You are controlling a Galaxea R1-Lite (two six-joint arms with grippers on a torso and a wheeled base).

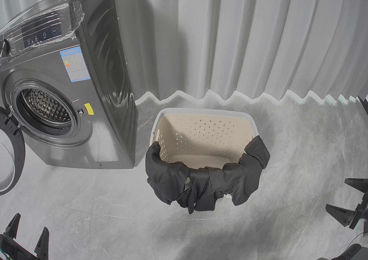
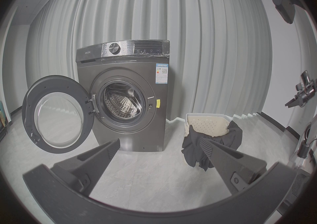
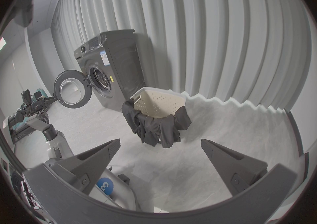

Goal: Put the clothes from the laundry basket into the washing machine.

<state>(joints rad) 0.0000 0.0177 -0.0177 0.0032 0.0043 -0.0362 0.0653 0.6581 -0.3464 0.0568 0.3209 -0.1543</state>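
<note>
Door (image 1: 11,157) of washing machine (image 1: 107,80) at far L, swung fully open, round pane in dark ring, hinged at L side of opening. Low at near L corner: left hand (image 1: 30,224), in front of door, well short of machine. Fingers spread wide, released, nothing btwn them.

Machine is a dark grey front-loader on floor (image 1: 306,138). Drum (image 1: 46,105) mouth uncovered, perforated metal visible inside. Control panel along top front under clear plastic wrap (image 1: 73,11). Blue-white label + small yellow sticker on front, R of opening.

White pleated curtain (image 1: 249,30) behind everything, hem reaching floor.

Next R: laundry basket (image 1: 203,112), near machine's front R corner but apart from it. Upright, white rim, cream perforated walls.

Task item, the clothes (image 1: 203,184): dark grey/black fabric draped over basket's near rim, twisted in middle. Ends go up over L + R side rims; bulk hangs down outside near wall.

Far R edge: right hand (image 1: 337,194), above floor, well apart from basket. Fingers likewise spread, released, holding nothing.
</note>
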